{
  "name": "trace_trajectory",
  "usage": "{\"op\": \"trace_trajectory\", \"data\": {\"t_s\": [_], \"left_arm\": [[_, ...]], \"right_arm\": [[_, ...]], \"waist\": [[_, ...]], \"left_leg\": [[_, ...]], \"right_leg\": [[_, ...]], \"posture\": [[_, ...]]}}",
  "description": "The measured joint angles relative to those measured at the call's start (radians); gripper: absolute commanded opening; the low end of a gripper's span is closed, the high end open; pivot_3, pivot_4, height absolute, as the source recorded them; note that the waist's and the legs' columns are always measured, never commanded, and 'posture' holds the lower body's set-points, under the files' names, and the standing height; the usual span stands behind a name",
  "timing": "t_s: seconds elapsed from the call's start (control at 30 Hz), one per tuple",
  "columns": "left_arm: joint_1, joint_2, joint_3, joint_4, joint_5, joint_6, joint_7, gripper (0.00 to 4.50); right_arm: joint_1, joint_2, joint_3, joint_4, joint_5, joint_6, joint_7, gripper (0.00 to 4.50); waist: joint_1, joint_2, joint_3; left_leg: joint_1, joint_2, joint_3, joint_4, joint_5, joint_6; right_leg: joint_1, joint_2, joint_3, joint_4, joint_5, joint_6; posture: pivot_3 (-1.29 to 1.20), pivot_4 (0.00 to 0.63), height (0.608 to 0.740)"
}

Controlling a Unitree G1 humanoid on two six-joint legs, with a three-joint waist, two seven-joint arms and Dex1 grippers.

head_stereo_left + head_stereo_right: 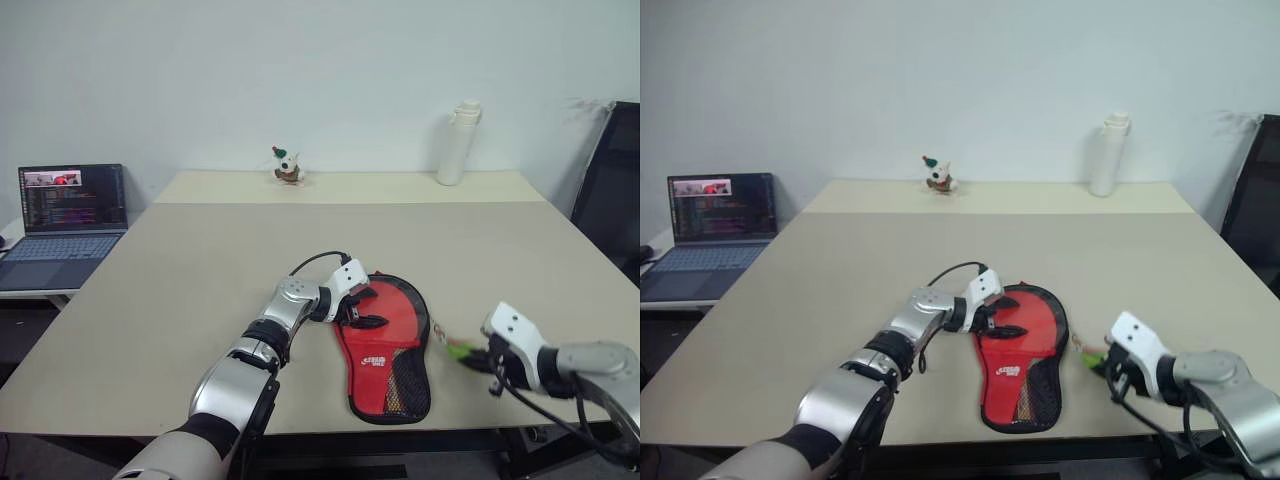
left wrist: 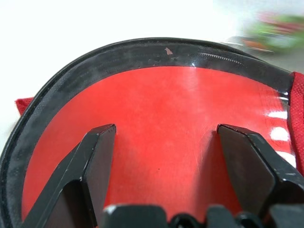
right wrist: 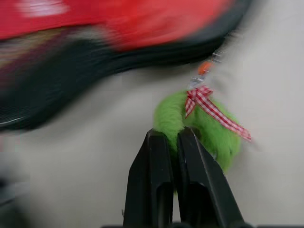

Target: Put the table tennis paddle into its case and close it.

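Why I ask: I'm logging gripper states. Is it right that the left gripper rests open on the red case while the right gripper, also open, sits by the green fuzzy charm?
Not quite. The right gripper is shut, not open: the right wrist view shows its fingers pressed together at the green fuzzy charm. The rest holds: the left gripper rests open on the red case.

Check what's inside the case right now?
The case lies red side up on the table. The left gripper, jaws open, rests on its glossy red face. The contents are covered: whether the paddle is inside can't be seen.
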Motion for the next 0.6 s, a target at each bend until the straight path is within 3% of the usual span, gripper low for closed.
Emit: {"op": "trace_trajectory", "data": {"t_s": [0.37,0.6], "left_arm": [[0.001,-0.008,-0.002,0.004,0.004,0.001,-0.004,3.72],[0.001,-0.009,-0.002,0.007,0.005,0.002,-0.002,3.72]], "right_arm": [[0.308,-0.053,-0.141,-0.278,0.236,0.116,0.041,0.03],[0.327,-0.005,-0.136,-0.370,0.398,0.154,-0.028,0.03]], "waist": [[-0.001,-0.002,-0.002],[-0.001,-0.004,-0.002]], "left_leg": [[0.002,0.001,-0.001,0.000,-0.003,-0.006],[0.002,0.001,-0.002,0.001,-0.004,-0.006]], "right_leg": [[0.005,0.000,-0.001,-0.004,-0.001,0.002],[0.006,0.000,-0.002,-0.004,-0.001,0.002]], "posture": [[0.00,0.150,0.740],[0.00,0.150,0.740]]}}
